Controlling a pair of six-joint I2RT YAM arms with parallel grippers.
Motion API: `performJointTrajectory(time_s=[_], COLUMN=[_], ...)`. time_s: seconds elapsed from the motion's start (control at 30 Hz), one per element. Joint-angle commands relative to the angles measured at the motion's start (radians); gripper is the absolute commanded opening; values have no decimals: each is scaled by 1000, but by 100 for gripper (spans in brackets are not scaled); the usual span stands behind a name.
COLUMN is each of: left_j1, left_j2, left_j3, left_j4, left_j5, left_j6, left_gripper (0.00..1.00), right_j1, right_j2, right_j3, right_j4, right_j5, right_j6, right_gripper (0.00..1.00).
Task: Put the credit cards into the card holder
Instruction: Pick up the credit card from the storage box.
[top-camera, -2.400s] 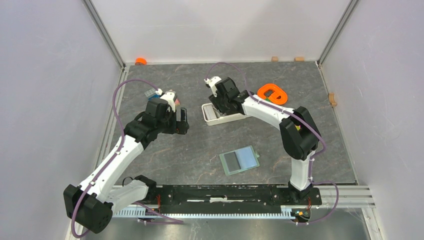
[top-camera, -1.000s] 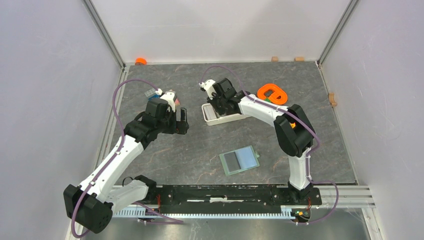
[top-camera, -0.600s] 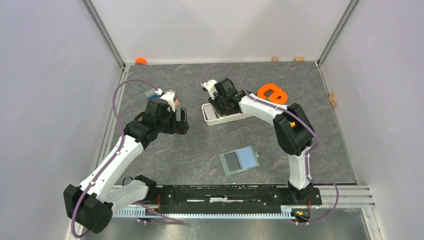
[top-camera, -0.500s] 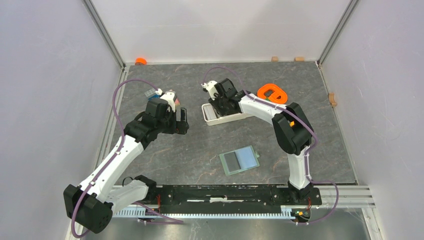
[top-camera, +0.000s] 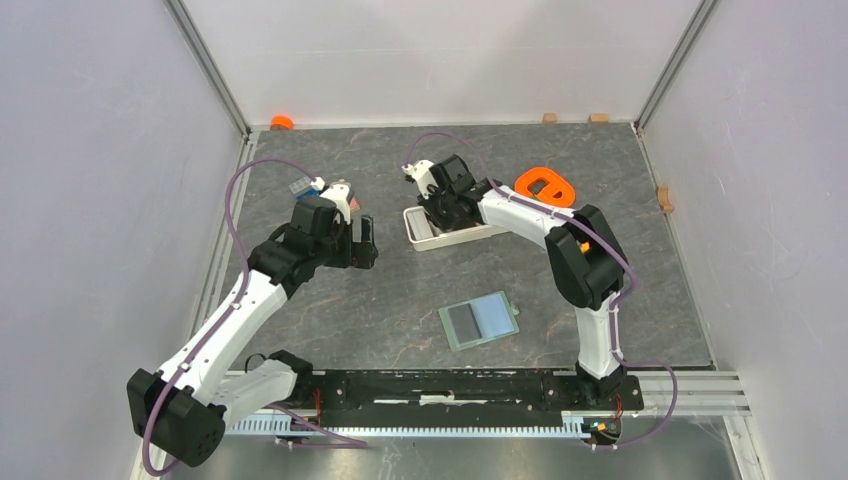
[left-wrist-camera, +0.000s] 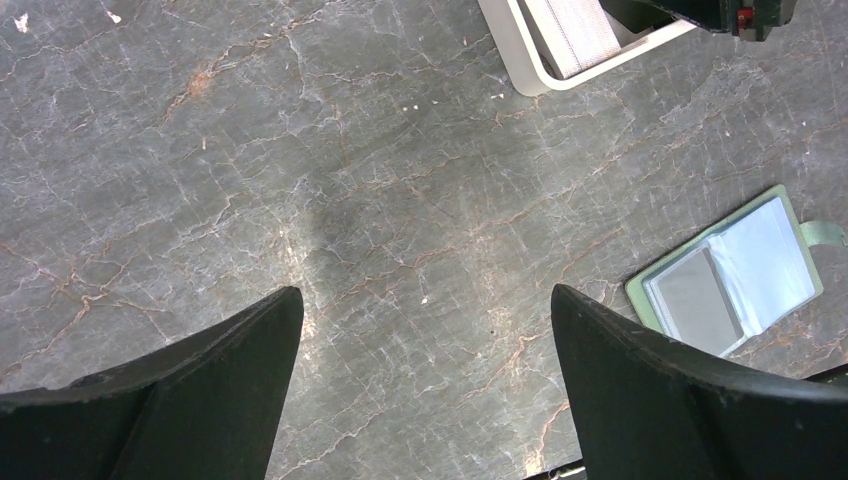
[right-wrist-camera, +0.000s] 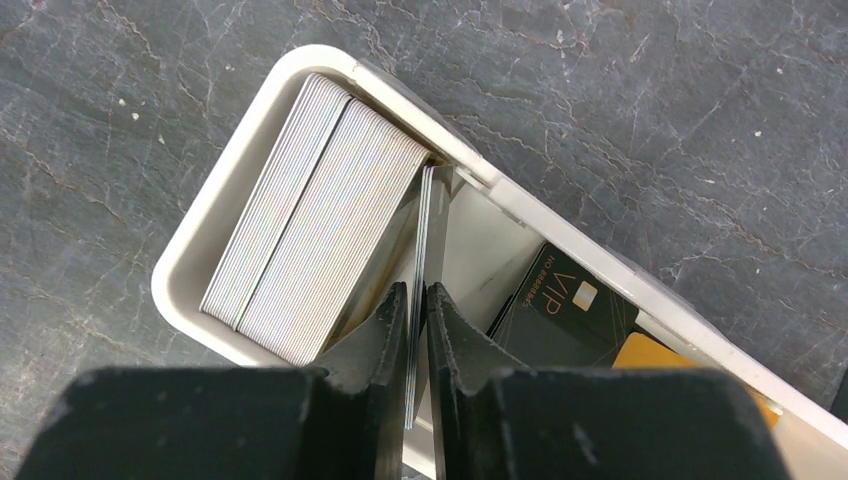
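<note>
A grey marbled tabletop (top-camera: 380, 290) fills the scene. At its far centre lies a long white tray (right-wrist-camera: 190, 250), and the right arm reaches down into it. Near centre, well apart from the tray, the sage-green card holder (top-camera: 480, 321) lies opened flat. A dark card (top-camera: 462, 322) shows in its left pocket, and its pale blue right side is bare. On the left, the left tool (left-wrist-camera: 425, 295) hangs spread wide above bare stone, grasping nothing.

Inside the tray, a thick stack of cards (right-wrist-camera: 310, 220) stands on edge at the left end. A black VIP card (right-wrist-camera: 565, 295) and a tan card (right-wrist-camera: 660, 355) lie loose further along. Between them, the right tool (right-wrist-camera: 415, 292) is clenched on a single card (right-wrist-camera: 430, 220), seen edge-on, just beside the stack.

The step in hand looks like drawing that one card out. Lift straight up along the card's own plane so you do not drag the stack or catch the tray wall. Check that only one card is pinched; from these views you cannot tell for certain. The bite looks close to the card's edge, so move slowly and avoid twisting. Then carry it near, towards the holder's bare pocket.
</note>
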Motion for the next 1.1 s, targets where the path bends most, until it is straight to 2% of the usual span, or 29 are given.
performJointTrajectory(time_s=[0.0, 0.3, 0.63, 0.87, 0.97, 1.07], left_j1=[9, 9, 9, 20, 20, 19], left_j2=[-12, -11, -9, 31, 47, 107], left_j3=[-5, -5, -4, 48, 13, -66], left_j4=[19, 18, 21, 53, 198, 463], left_j5=[-6, -6, 0, 65, 142, 150], left_j6=[47, 47, 46, -53, -206, -387], left_gripper=[100, 100, 100, 100, 100, 99], right_j1=[3, 3, 3, 3, 3, 3], right_j2=[-63, -58, -112, -157, -166, -198], right_j3=[49, 46, -8, -109, -156, -228], right_j4=[14, 10, 78, 174, 206, 279], right_j5=[-38, -68, -90, -104, -97, -93], right_j6=[3, 16, 48, 37, 31, 28], right_gripper=[16, 16, 14, 3, 0, 0])
